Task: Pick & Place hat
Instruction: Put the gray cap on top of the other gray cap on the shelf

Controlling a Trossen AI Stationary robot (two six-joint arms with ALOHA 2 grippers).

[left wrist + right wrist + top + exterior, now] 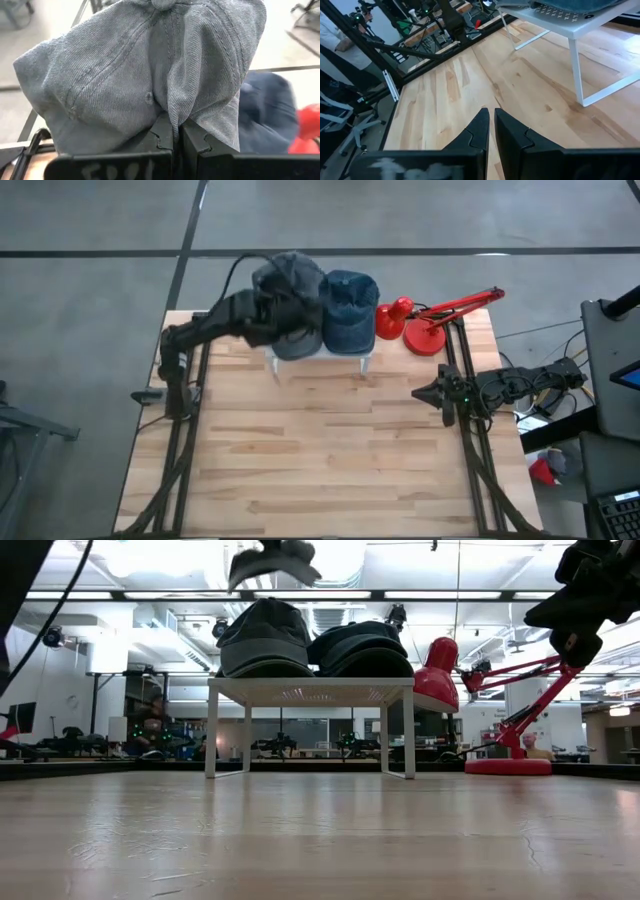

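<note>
My left gripper (176, 135) is shut on a light grey denim hat (140, 75), which it holds above the left half of a white stand (310, 692) at the table's far edge. In the high view the gripper partly hides this hat (290, 280). In the low view only its dark underside (275, 560) shows at the top. Below it a darker grey hat (262, 640) rests by its rim on the stand, and a dark blue hat (360, 648) sits beside it. My right gripper (491, 125) is shut and waits over the table's right edge (425, 393). My left gripper pinches a gathered fold of the grey hat's crown (175, 112) between its two fingers (162, 135). The cloth bunches up and spreads out past the fingertips. The hat is lifted clear, above the hats on the stand.
A red desk lamp (430, 325) stands at the far right corner, just right of the stand, with its arm slanting to the right (520, 670). Bare wooden table (320, 450) stretches from the stand to the near edge. People and equipment show in the room beyond.
</note>
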